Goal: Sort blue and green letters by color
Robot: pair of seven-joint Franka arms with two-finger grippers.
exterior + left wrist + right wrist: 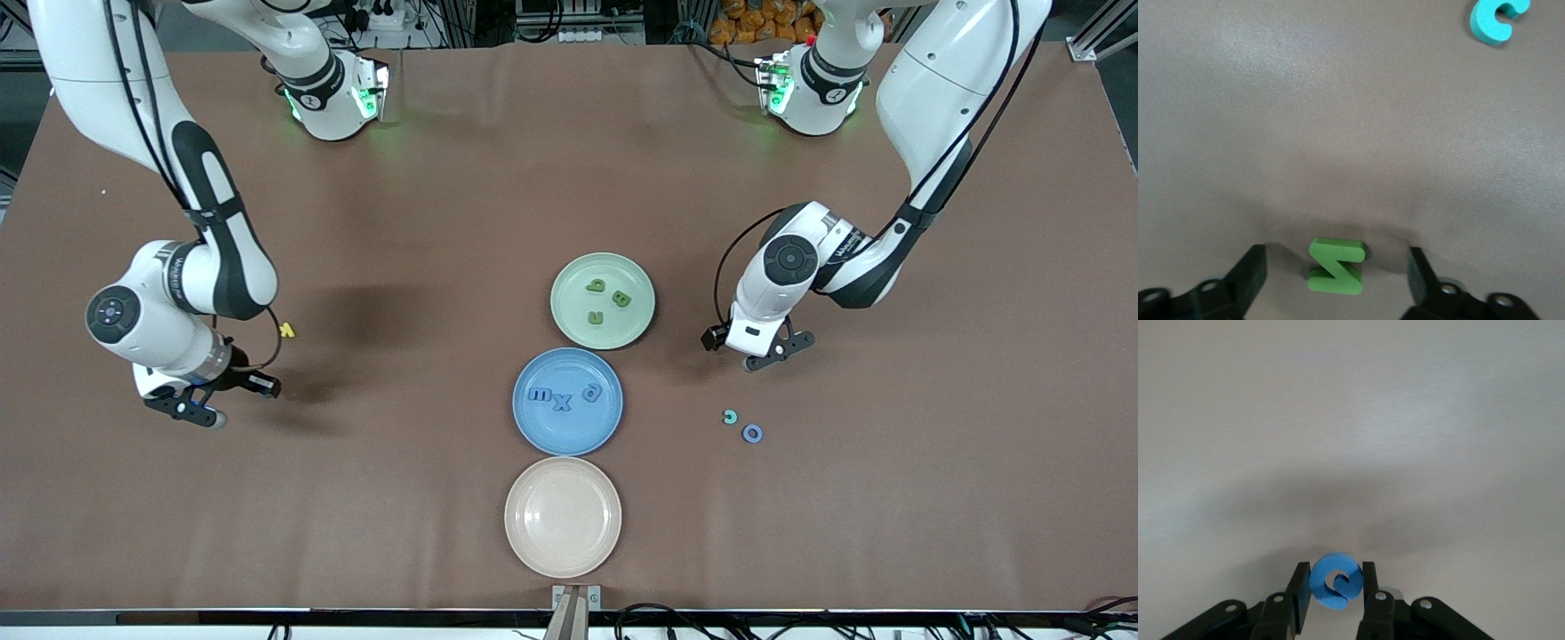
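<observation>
My right gripper (1336, 579) is shut on a small blue letter that looks like an e, held face up between its fingers. In the front view that gripper (194, 407) is low over the table toward the right arm's end. My left gripper (1337, 260) stands open around a green letter N (1336, 267) that lies flat on the table with a gap on each side. The hand (765, 348) hides the N in the front view. A green plate (569, 277) holds three green letters (621, 300). A blue plate (569, 433) holds three blue letters (561, 404).
An empty beige plate (563, 516) sits nearest the front camera, in line with the other two plates. A teal c (730, 416) and a pale ring O (752, 433) lie on the table below the left gripper. A yellow k (286, 330) lies beside the right arm.
</observation>
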